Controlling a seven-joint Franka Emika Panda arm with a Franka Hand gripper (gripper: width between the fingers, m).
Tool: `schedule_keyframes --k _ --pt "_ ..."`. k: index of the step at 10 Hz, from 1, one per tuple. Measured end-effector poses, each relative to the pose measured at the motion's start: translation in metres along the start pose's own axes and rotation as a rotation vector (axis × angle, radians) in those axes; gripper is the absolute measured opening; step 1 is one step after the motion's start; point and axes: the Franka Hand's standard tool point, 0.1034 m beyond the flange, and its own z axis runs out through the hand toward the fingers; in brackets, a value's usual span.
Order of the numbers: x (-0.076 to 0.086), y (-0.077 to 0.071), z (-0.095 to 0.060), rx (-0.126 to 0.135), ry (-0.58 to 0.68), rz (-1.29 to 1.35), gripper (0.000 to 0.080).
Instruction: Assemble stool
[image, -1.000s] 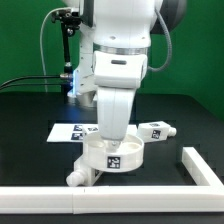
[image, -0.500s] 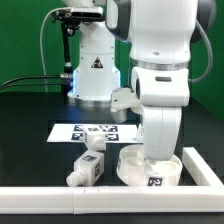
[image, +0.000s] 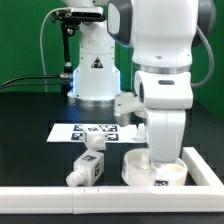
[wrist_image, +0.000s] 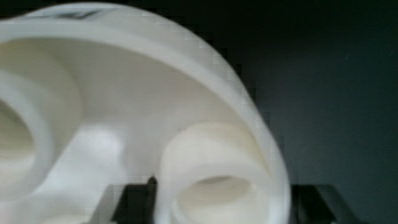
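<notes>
The stool's round white seat (image: 138, 168) lies flat on the black table, close to the white rail on the exterior view's right. My gripper (image: 160, 150) comes down on it from above and is shut on its rim. In the wrist view the seat (wrist_image: 125, 90) fills the left and middle of the picture, its moulded sockets showing, and my gripper (wrist_image: 217, 205) has a dark finger (wrist_image: 134, 202) on each side of the rim wall. One chunky white leg (image: 88, 168) with tags lies to the exterior view's left of the seat. Another leg (image: 97, 143) lies just behind it.
The marker board (image: 75, 130) lies flat behind the legs. A white rail (image: 60, 197) runs along the table's front, and a second rail (image: 203, 165) closes the corner on the exterior view's right. The arm's base (image: 95, 75) stands at the back.
The arm has carried the seat from the middle of the table toward the exterior view's right, up to the corner rails. That uncovered the two legs. The gripper stayed shut.
</notes>
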Motion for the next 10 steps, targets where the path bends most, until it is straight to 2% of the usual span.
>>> schedule_keyframes --k 2,4,7,8,9,10 --pt "0.007 0.002 0.006 0.007 0.006 -0.007 0.0317" --pt "0.014 0.001 0.007 0.001 0.009 -0.015 0.0317" --pt "0.014 0.002 0.007 -0.002 0.010 -0.015 0.0340" --pt "0.014 0.002 0.007 -0.002 0.009 -0.015 0.0514" --pt "0.014 0.002 0.005 -0.001 0.007 -0.014 0.0514" --pt "0.012 0.002 -0.007 -0.001 0.000 -0.004 0.0627"
